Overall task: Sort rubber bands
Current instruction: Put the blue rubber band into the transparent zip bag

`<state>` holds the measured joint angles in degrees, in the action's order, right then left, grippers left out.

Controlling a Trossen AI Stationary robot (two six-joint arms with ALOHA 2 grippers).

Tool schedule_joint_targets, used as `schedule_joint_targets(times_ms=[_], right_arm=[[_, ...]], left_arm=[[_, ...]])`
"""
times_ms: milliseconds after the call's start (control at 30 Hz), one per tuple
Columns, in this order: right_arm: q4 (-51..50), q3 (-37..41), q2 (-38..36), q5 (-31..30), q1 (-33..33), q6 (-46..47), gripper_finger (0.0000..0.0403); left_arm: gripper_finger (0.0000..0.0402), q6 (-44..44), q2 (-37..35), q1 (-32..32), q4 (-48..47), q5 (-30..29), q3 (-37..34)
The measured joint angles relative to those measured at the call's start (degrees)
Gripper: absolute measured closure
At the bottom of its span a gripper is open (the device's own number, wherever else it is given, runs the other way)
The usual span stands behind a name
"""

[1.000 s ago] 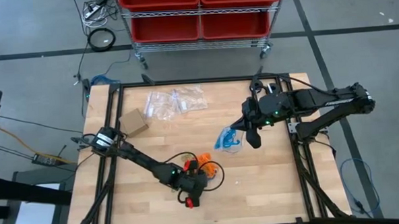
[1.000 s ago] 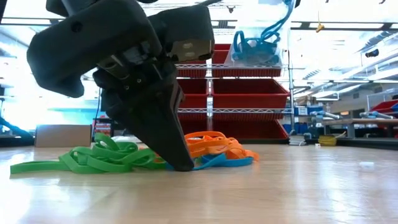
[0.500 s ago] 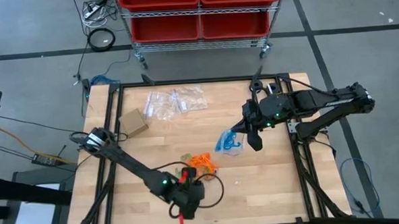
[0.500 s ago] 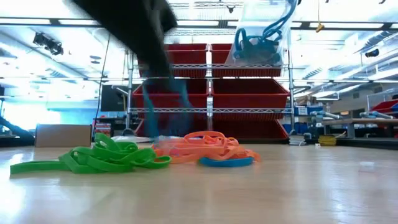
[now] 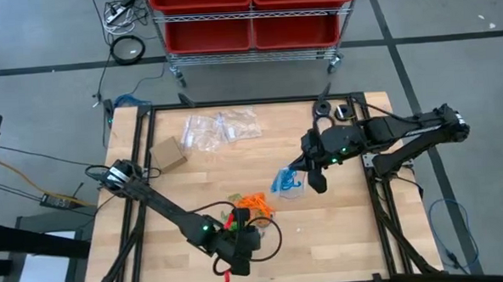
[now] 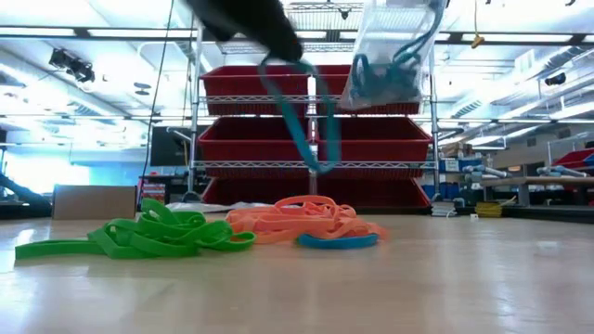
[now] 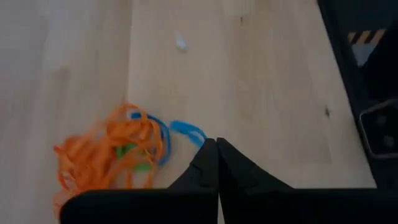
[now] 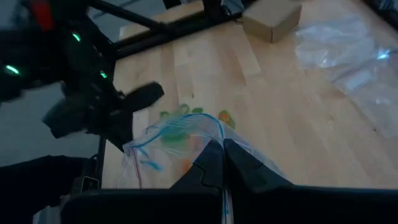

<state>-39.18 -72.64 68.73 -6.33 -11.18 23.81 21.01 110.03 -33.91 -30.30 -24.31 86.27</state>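
Note:
The rubber bands lie in a clump on the table: green ones [image 6: 139, 237], orange ones [image 6: 297, 218] and one blue loop [image 6: 336, 241]; from above the clump [image 5: 253, 206] sits toward the near edge. My left gripper [image 7: 216, 145], shut, is raised just nearward of the clump with a blue rubber band [image 6: 299, 111] dangling from it. My right gripper [image 8: 221, 148], shut, is up over the table's right half with a clear plastic bag [image 5: 287, 180] that has blue bands [image 6: 385, 70] inside. My left gripper pinches one blue rubber band between its shut fingertips, the band's end [image 7: 189, 130] right beside them. The loop hangs slack below the fingers, lifted clear of the table. My right gripper pinches the clear bag's upper edge [image 8: 214, 132] between its shut fingers. The bag hangs below them, clear of the table and tilted, its blue bands [image 8: 177, 129] gathered inside.
Empty clear bags [image 5: 221, 128] and a small cardboard box [image 5: 169, 153] lie toward the far left of the table. A black cable [image 5: 268, 234] curls beside the clump. Red bins on a wire rack [image 5: 250, 18] stand beyond the far edge. Bare wood lies between the arms.
My left gripper has risen from the clump, where its fingertips stood on the table, drawing one blue band up with it; the green, the orange and another blue loop stayed down. The bag under my right gripper has tipped sideways a little.

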Motion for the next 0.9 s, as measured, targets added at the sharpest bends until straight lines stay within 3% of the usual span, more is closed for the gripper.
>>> schedule_joint_targets(times_ms=[400, 500, 667, 900], right_arm=[[1.1, 0.0, 9.2, 4.1, -0.2, 0.0, 0.0403], [2.3, 0.0, 10.0, 4.6, -0.3, -0.2, 0.0403], [2.3, 0.0, 9.5, 4.6, -0.5, -0.4, 0.0403], [2.4, 0.0, 8.3, 4.5, -0.5, -0.4, 0.0403]], left_arm=[[0.0401, -11.0, -0.2, -0.7, -7.8, -6.0, 17.6], [0.0401, -10.5, -0.4, -0.6, -10.9, -5.2, 20.0], [0.0390, -1.3, 0.0, 0.3, -16.1, 2.7, 16.4], [0.0302, 3.6, 0.1, -3.4, 0.2, 5.8, 1.3]])
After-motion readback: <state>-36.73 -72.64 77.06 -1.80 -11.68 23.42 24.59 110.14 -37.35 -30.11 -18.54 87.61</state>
